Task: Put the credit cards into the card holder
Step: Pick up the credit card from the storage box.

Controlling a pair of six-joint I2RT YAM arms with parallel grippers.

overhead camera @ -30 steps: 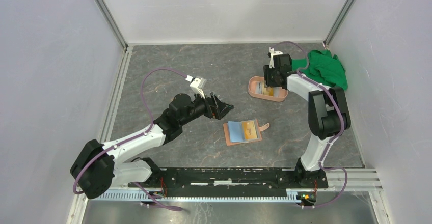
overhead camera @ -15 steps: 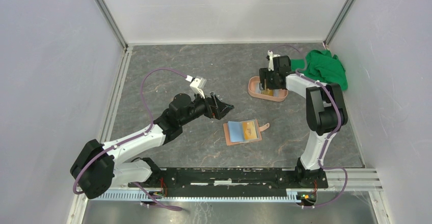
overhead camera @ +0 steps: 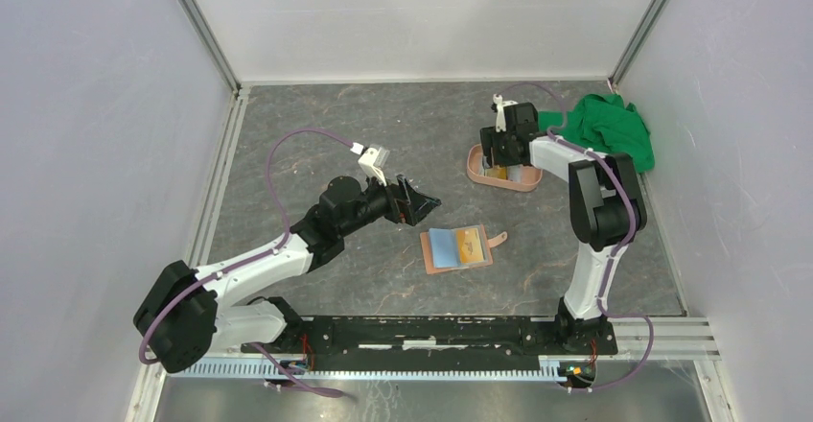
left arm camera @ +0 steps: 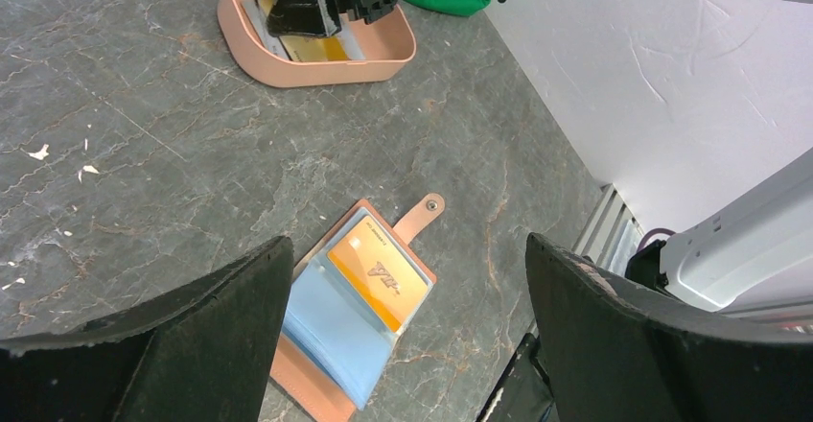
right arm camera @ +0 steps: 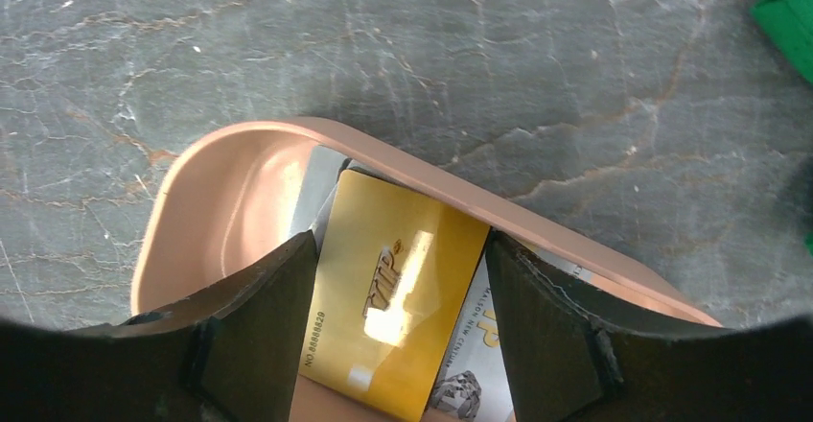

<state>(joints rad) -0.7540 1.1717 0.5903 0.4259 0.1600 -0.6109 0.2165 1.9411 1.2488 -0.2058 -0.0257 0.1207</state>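
We think the job is less than half done. The card holder [overhead camera: 458,249] lies open and flat on the worktop [overhead camera: 316,125], near the middle. One card is in it already: there are blue plastic sleeves on one side and an orange card [left arm camera: 377,278] on the other.

The other cards are not in yet. They lie in the pink tray [right arm camera: 240,201], well apart from the card holder. We see three there: a gold card [right arm camera: 393,297] on top, a white card [right arm camera: 475,364] under it and a grey card [right arm camera: 321,177] peeking out behind. More could be hidden below.

The right jaws are down in the tray, one on each side of the gold card. Its edges sit right at the jaws, but we cannot tell if they pinch it or only stand beside it. The left jaws are wide open and hold nothing. They hang above the worktop, just beside the card holder.

The gold card says "VIP" in big slanted letters. A row of numbers, mostly eights, runs along one edge. The white card has some letters and a small picture, but they are partly hidden, so we cannot read them. The orange card has slanted writing too, but it is too small to read.
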